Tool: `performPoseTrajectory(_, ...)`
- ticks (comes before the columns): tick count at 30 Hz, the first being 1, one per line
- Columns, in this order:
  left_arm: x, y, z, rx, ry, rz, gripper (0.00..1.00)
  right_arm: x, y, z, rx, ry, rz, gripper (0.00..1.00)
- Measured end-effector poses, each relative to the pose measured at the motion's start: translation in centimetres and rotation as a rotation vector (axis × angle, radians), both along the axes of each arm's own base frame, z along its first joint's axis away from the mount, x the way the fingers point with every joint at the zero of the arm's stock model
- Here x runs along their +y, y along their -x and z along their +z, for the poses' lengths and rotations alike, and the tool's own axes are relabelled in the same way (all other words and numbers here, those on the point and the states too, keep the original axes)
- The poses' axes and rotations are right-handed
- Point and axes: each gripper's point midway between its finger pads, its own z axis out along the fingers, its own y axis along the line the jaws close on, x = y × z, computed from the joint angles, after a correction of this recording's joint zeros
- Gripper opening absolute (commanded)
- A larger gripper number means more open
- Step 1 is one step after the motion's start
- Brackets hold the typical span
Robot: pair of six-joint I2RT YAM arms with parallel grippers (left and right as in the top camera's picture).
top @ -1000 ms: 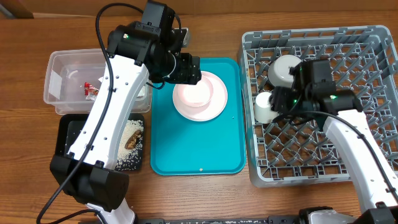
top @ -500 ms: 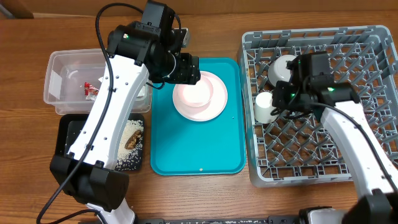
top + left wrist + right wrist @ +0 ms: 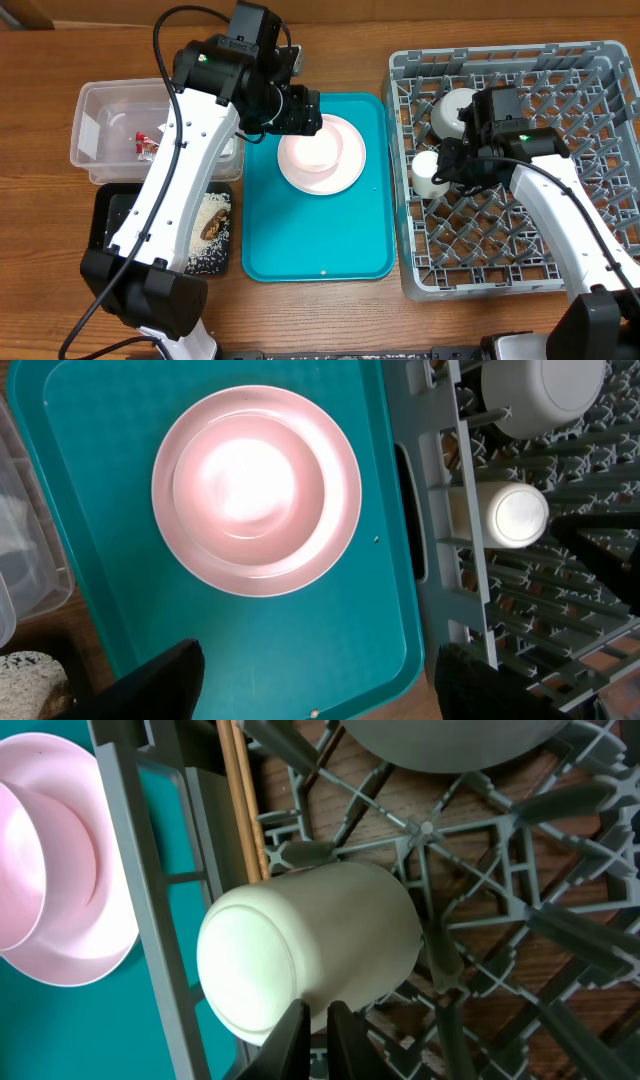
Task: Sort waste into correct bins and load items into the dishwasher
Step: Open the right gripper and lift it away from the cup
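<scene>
The small pink bowl [image 3: 312, 148] sits on the pink plate [image 3: 346, 172] on the teal tray [image 3: 310, 240]. My left gripper [image 3: 303, 112] hovers above them, open and empty; its fingers [image 3: 320, 688] frame the tray below the bowl [image 3: 245, 480] and plate [image 3: 335, 545]. The white cup [image 3: 427, 173] and the whitish bowl [image 3: 455, 108] stand upside down in the grey rack [image 3: 520, 260]. My right gripper [image 3: 448, 165] is shut, with its fingertips [image 3: 315, 1030] against the side of the cup [image 3: 300, 955]. The red wrapper [image 3: 147, 143] lies in the clear tub [image 3: 100, 105]. Rice with a brown chunk [image 3: 211, 230] lies in the black tray [image 3: 110, 215]. No napkin shows.
The rack's left wall [image 3: 140, 870] stands between the cup and the teal tray. The left arm's white links cross over the tub and the black tray. Upright pegs fill the rack floor to the right of the cup.
My right gripper has moved down a little beside the cup. The cup, the left arm and the pink dishes have not moved.
</scene>
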Motion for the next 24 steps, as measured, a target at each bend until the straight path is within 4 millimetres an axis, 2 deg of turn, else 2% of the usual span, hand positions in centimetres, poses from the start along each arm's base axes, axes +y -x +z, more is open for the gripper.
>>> performPoseTrajectory(3, 0.0, 0.0, 0.0, 0.0, 0.0, 0.0, 0.75, 0.1, 0.0, 0.3, 0.0, -0.004, 0.001, 0.1)
performPoseTrajectory(8, 0.0, 0.0, 0.0, 0.0, 0.0, 0.0, 0.76, 1.2, -1.4, 2.5, -0.074, -0.065, 0.022, 0.1)
performPoseTrajectory(12, 0.0, 0.0, 0.0, 0.001, 0.001, 0.003, 0.75, 1.9, -1.6, 3.4, -0.103, -0.107, 0.04, 0.09)
performPoseTrajectory(18, 0.0, 0.0, 0.0, 0.001, 0.001, 0.003, 0.75, 2.3, -1.9, 3.5, -0.119, -0.126, 0.048, 0.09)
performPoseTrajectory(24, 0.0, 0.0, 0.0, 0.001, 0.001, 0.003, 0.75, 1.4, -0.5, 1.4, -0.053, -0.081, 0.029, 0.09)
